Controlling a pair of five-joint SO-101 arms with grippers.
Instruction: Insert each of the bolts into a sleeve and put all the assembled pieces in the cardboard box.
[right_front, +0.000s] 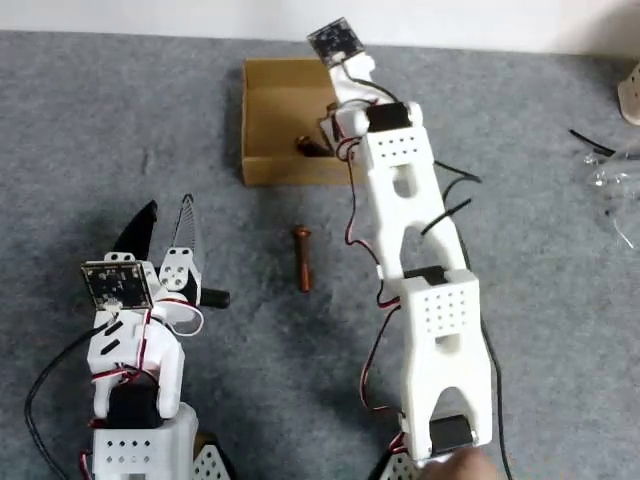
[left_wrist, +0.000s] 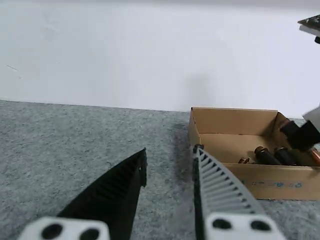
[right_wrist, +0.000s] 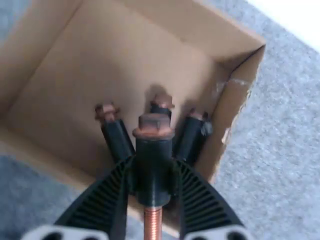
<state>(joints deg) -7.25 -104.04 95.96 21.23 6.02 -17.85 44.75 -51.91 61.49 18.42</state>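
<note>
The right arm's jaws are clenched on a black sleeve (right_wrist: 152, 172) with a bolt (right_wrist: 153, 126) pushed through it. The bolt's brown six-sided head sticks out past the tips of the jaws. Its thin stem pokes out of the other end of the sleeve, back between the jaws. This piece hangs over the cardboard box (right_wrist: 75, 65), close to one corner. Down in the box, just past the held piece, three more sleeves with bolts in them (right_wrist: 116, 137) lean close together near that same corner. In the high view the right arm (right_front: 405, 190) stretches far across the counter (right_front: 100, 130) to the box at the far side.

The left arm's jaws are partly open, with a gap between the black finger (left_wrist: 117, 187) and the grey finger (left_wrist: 217, 185). They are held well above the counter and point toward the box, well apart from it. The left arm (right_front: 135, 350) sits at the near side of the counter.

One bare bolt (right_front: 303, 258) lies flat on the grey counter between the two arms. It is near the box's front wall, with its head toward the box.
</note>
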